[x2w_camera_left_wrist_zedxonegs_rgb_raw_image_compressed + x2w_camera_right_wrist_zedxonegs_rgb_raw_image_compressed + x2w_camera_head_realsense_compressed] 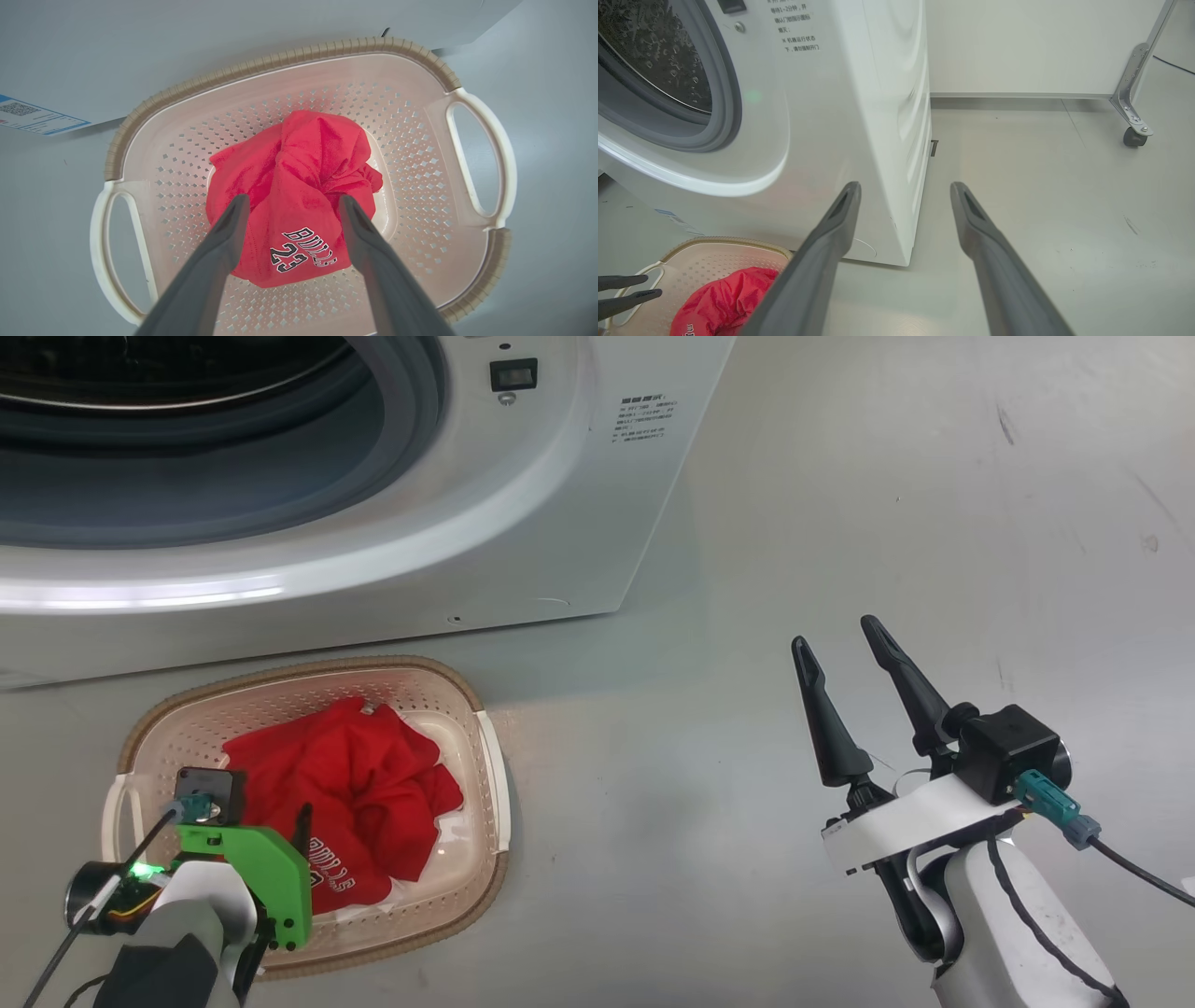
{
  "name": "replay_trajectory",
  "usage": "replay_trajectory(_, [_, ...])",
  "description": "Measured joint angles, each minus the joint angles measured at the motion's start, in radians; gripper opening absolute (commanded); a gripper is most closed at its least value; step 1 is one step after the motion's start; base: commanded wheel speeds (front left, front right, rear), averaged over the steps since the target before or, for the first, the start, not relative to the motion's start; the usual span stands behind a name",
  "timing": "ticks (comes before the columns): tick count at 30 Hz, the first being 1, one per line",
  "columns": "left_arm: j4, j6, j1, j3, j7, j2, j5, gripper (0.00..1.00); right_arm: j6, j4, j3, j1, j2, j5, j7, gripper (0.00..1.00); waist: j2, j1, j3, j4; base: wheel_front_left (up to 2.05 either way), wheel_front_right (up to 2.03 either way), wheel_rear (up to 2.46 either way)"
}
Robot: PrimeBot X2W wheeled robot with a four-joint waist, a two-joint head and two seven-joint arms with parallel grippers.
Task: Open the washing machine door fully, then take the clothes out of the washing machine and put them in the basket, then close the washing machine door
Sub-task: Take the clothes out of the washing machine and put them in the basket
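Grey scuffed floor (840,476) pretty much everywhere, with the washer (560,476) taking up the upper left of the head view. Its opening is uncovered, so you get the grey gasket (411,411) there. The steel drum (654,51) shows at the upper left of the right wrist view.

Basket (373,665) sits on the floor just in front of the washer, lower left of the head view. Clothes (355,775) are a red bundle in the middle of it, with the "BULLS 23" print facing up on the side nearest the bottom of the frame. Can't tell if it's one piece or more.

Left claw (294,200) hangs right over the basket, released, with its fingers (224,242) spread apart. In the left wrist view the tips sit over the red bundle on either side of the print. Can't tell if they actually touch the cloth.

Right claw (834,633) is at the lower right of the head view, also released with its fingers wide apart. It's over bare floor and well apart from the basket. In its own view it points at the washer's front corner.

Other bits: a blue label (32,116) on the washer front at the left edge of the left wrist view. A metal leg (1134,93) with a caster stands at the upper right of the right wrist view, with a white wall (1041,42) behind it.
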Motion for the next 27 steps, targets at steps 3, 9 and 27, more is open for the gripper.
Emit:
replay_trajectory(3, [0.004,0.0,0.0,0.002,-0.022,-0.006,-0.006,1.0,0.0,0.007,0.0,0.0,0.0,0.0,0.0,1.0,0.0,0.0,-0.018,0.003,0.0,0.0,0.0])
replay_trajectory(9, [0.002,-0.003,-0.002,0.002,-0.096,-0.026,-0.013,1.0,0.001,0.019,-0.006,0.001,0.0,0.0,0.0,1.0,0.0,0.0,-0.063,0.013,0.0,0.0,0.0])
replay_trajectory(27, [-0.052,-0.012,-0.002,0.054,-0.225,-0.043,-0.072,1.0,0.001,0.041,-0.064,0.061,0.0,0.018,0.0,1.0,0.0,0.0,-0.246,0.068,0.0,0.0,0.0])
